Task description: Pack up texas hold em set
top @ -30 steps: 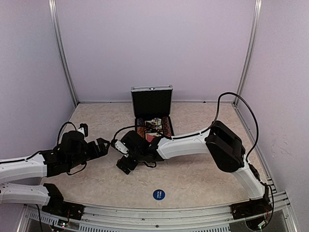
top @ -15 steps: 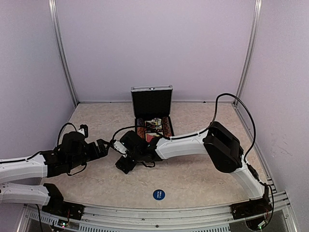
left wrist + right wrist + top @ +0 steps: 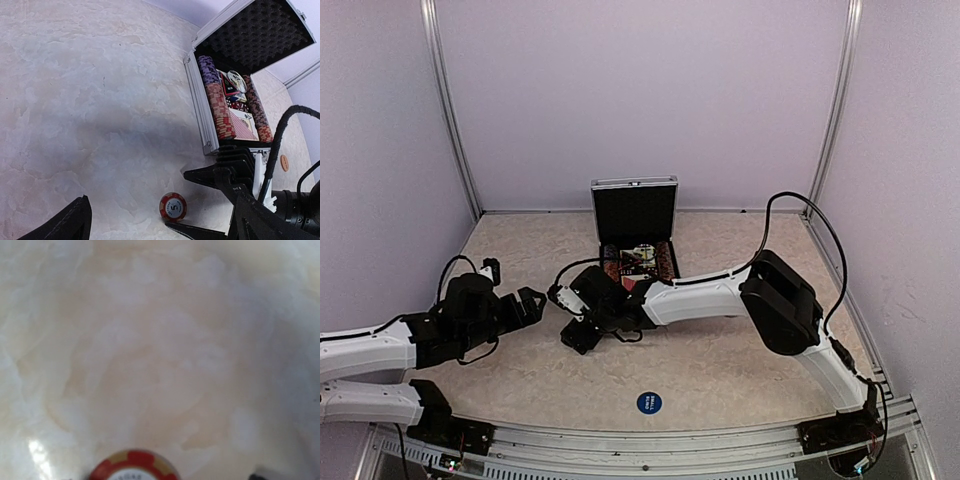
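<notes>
Case (image 3: pixel 199 102) sits at the back middle of the table (image 3: pixel 75 100), open, lid upright. You're looking at ribbed silver walls and black egg-crate foam (image 3: pixel 255 35) lining the lid. Inside, a row of orange-red chips (image 3: pixel 219 112) runs along the left wall with purple chips (image 3: pixel 208 67) at its far end, and a darker chip row (image 3: pixel 257 112) runs along the right wall. A red-backed deck (image 3: pixel 245 127) and a round silvery button (image 3: pixel 235 80) lie between the rows.

One loose chip (image 3: pixel 173 206), red rim with a white centre marked 5, lies flat on the table near the case's front left corner, apart from it.

Right gripper (image 3: pixel 573 318) straddles that chip, jaws apart, one finger on each side. The lower finger is close to the rim; you can't tell if it touches. Left gripper (image 3: pixel 536 303) is spread wide, nothing in it, left of the chip.

Hard to read:
- The right wrist view is blurred and shows only the chip's top arc at the bottom edge.
- In the top view the right arm covers the case's front edge, and the chip can't be picked out.
- Small items mid-case are too small to name.
</notes>
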`<action>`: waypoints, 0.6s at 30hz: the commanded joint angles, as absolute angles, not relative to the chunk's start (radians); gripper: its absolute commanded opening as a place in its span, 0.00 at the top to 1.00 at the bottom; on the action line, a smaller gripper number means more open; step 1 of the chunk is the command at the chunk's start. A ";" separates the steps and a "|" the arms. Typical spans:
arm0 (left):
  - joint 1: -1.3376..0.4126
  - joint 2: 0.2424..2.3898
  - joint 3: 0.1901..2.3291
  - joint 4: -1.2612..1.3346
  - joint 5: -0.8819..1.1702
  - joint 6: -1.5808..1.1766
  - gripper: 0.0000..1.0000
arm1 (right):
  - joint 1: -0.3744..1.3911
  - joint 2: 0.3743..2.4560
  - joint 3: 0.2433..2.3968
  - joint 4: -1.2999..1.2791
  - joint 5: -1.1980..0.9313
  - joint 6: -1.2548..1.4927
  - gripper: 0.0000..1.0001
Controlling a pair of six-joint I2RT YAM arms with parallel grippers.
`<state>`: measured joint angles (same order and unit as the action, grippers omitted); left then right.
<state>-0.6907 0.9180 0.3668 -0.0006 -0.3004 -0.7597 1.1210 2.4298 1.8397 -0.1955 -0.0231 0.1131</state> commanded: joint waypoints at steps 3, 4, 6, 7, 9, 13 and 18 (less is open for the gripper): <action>-0.685 0.885 0.345 0.003 -0.307 -0.776 0.01 | 1.116 2.491 1.805 -0.307 -0.066 0.152 0.39; -0.686 0.881 0.343 0.003 -0.308 -0.778 0.01 | 1.115 2.488 1.803 -0.306 -0.061 0.150 0.39; -0.686 0.869 0.338 0.003 -0.308 -0.781 0.01 | 1.117 2.482 1.797 -0.304 -0.045 0.145 0.41; -0.686 0.866 0.335 0.003 -0.307 -0.783 0.01 | 1.117 2.480 1.795 -0.304 -0.037 0.143 0.43; -0.686 0.857 0.332 0.003 -0.307 -0.785 0.01 | 1.122 2.481 1.795 -0.305 -0.030 0.137 0.43; -0.686 0.849 0.325 -0.026 -0.304 -0.790 0.01 | 1.127 2.485 1.795 -0.305 -0.034 0.133 0.50; -0.687 0.853 0.328 -0.030 -0.291 -0.794 0.01 | 1.129 2.472 1.780 -0.296 -0.026 0.136 0.56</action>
<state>-0.6907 0.8577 0.3347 -0.0132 -0.2985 -0.7849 1.1160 2.4302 1.8343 -0.1875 -0.0124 0.1215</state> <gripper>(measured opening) 0.989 0.464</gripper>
